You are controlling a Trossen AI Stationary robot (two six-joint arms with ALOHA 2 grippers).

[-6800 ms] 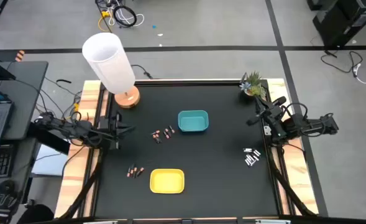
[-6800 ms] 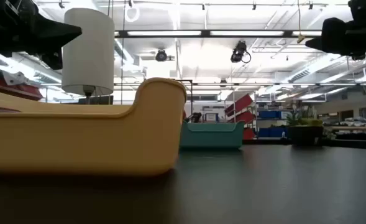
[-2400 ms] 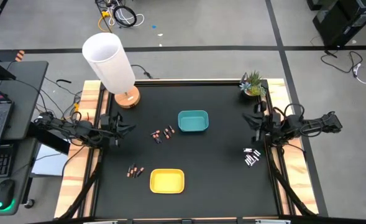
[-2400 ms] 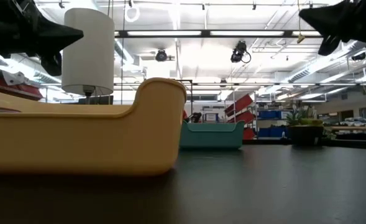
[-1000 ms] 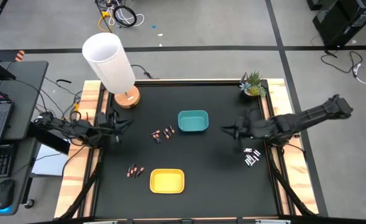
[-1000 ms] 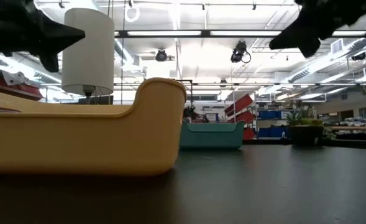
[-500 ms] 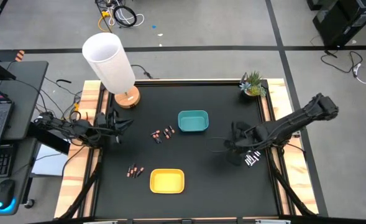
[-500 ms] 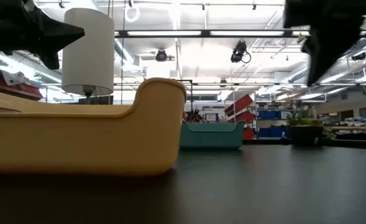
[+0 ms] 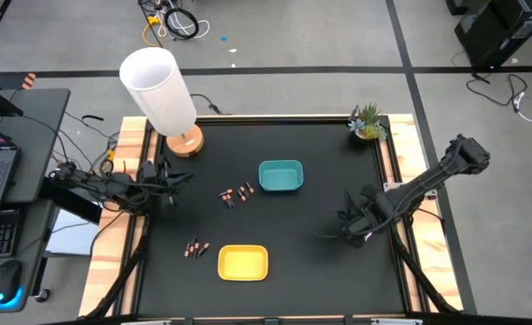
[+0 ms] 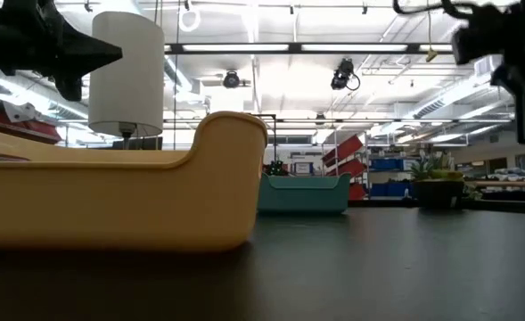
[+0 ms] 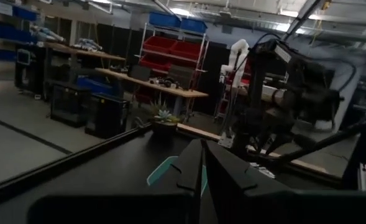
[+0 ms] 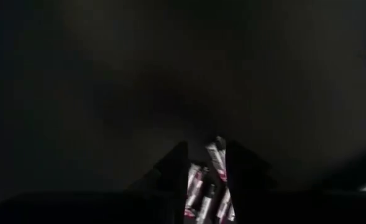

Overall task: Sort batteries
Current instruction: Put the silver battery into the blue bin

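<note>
Hovering over the silvery-white batteries [image 12: 209, 186] near the table's right edge, right gripper [image 12: 204, 163] slightly spread, empty; small, slick, rolly, so pinch one mid-barrel; left gripper [image 11: 201, 163] pressed together, waiting.

You can't see the right-side batteries [image 12: 214, 163] from above: the right gripper [image 9: 354, 227] covers them. Its wrist view cuts the cluster off at the picture's edge. Low view hides the table behind the yellow tray [image 10: 110, 201].

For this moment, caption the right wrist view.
Right end effector poised over silvery-white batteries on the black table, fingers apart.
</note>
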